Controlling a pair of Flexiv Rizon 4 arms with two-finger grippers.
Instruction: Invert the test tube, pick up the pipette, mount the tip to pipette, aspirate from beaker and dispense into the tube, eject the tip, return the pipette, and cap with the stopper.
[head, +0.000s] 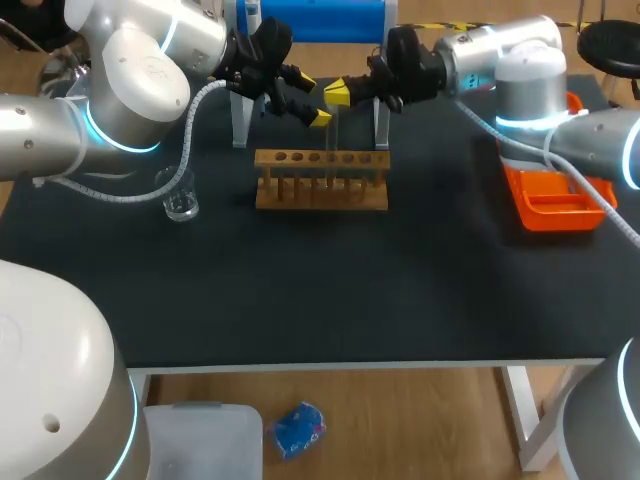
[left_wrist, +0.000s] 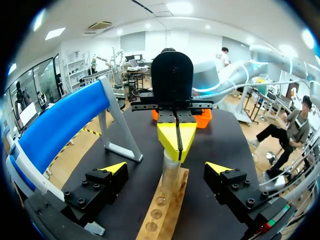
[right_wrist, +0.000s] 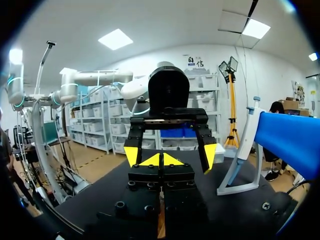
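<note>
Surface: a black table (head: 300, 300), the working items set along its far half.

Left of frame: a clear glass beaker (head: 180, 197) stands alone, well apart from both tools.

Upper centre-left: the left gripper (head: 312, 100) has its jaws apart. In its own wrist view the two fingers (left_wrist: 114, 169) stand either side of the test tube (left_wrist: 171, 172) and touch nothing.

Centre: a wooden rack (head: 320, 190). The tube is upright over its middle holes with its lower end at the rack. Whether it sits in a hole cannot be told.

Upper centre-right: the right gripper (head: 338, 93) is shut at the tube's upper end, yellow tips pressed together with no glass between them.

Right of frame: an orange tray (head: 560, 205), not involved.

Assessment: the step in hand appears to be inverting the tube, and it is at a late stage. To do it well:
- Keep the tube upright at the rack while the right gripper opens. Tilting it would lever the tube against the wood.
- Keep the left fingers wide, or close them squarely lower on the tube before the right opens.
- Open the right gripper slowly, since its tips are close to the glass.
</note>
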